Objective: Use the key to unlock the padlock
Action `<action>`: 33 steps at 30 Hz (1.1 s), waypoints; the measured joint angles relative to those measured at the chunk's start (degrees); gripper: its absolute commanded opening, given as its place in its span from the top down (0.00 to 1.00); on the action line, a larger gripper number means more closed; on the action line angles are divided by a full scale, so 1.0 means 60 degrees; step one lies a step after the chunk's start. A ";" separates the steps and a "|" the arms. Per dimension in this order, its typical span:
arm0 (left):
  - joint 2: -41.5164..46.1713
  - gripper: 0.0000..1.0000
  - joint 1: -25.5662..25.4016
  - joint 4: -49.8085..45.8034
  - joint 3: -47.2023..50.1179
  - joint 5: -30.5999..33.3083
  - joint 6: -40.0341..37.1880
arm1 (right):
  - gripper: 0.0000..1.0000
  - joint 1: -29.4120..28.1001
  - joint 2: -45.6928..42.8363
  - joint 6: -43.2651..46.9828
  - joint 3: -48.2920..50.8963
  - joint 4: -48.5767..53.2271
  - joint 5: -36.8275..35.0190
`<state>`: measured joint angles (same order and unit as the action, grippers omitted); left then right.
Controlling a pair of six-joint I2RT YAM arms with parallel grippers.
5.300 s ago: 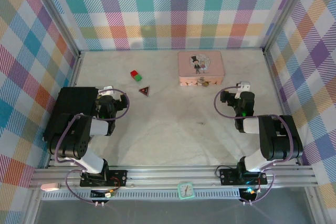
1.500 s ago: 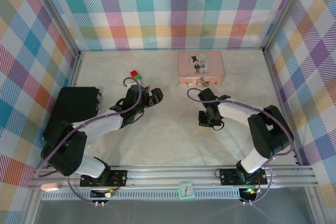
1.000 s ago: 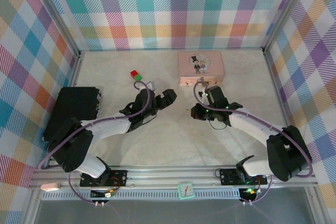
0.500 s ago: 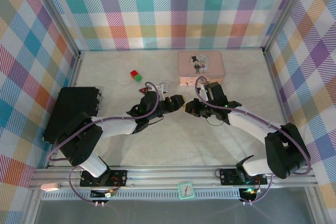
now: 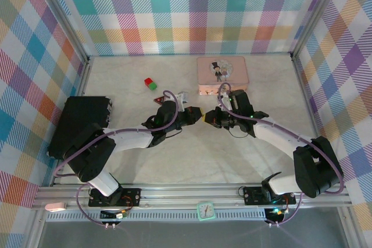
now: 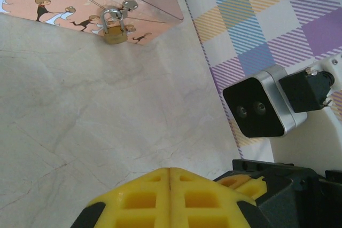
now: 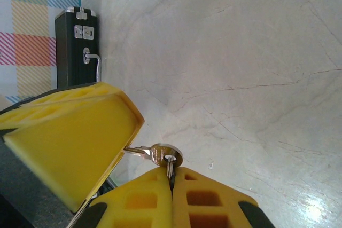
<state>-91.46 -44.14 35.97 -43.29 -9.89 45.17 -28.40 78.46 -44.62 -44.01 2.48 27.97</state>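
**Handover hazard.** The key (image 7: 160, 155), above mid-desk, is pinched by its head in the closed right jaws. Its blade runs to the edge of the left jaws, which are pressed together; whether they grip it cannot be told. If the right jaws let go too soon, the key would likely drop; a skewed pull could twist it. The padlock (image 6: 114, 31) hangs on the tin (image 6: 152, 1) near the desk's far edge. The left arm (image 5: 125, 139) and right arm (image 5: 279, 137) reach inward, jaws tip to tip.
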 measured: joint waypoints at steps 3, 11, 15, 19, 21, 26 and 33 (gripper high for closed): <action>0.0000 1.00 -0.0004 -0.0018 0.0000 0.0087 -0.0011 | 0.53 0.0036 -0.0011 -0.0011 -0.0007 0.0033 -0.0055; 0.0685 1.00 -0.0015 -0.1789 -0.0171 0.1162 -0.1158 | 0.01 0.1300 -0.0528 0.1333 -0.1024 0.2000 -0.1880; 0.1031 1.00 -0.0015 -0.2885 -0.0568 0.1967 -0.1730 | 0.01 0.2455 -0.0175 0.2313 -0.2262 0.2612 -0.2816; 0.1235 1.00 -0.0015 -0.3391 -0.0707 0.2605 -0.2018 | 0.01 0.3679 0.1483 0.3220 -0.4054 0.2816 -0.3209; 0.1275 1.00 -0.0015 -0.3570 -0.0707 0.2772 -0.2040 | 0.01 0.4069 0.2575 0.3617 -0.5031 0.2867 -0.3195; 0.1570 1.00 -0.0015 -0.3847 -0.0594 0.3020 -0.2036 | 0.01 0.4688 0.5679 0.4670 -0.8123 0.3574 -0.2874; 0.2667 1.00 -0.0015 -0.4306 -0.0124 0.3464 -0.2051 | 0.02 0.4860 0.8236 0.5643 -1.0531 0.4375 -0.1406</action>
<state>-75.46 -44.23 10.13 -44.03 10.90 32.86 0.75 127.87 -10.76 -107.20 28.73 19.53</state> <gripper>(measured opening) 0.050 0.997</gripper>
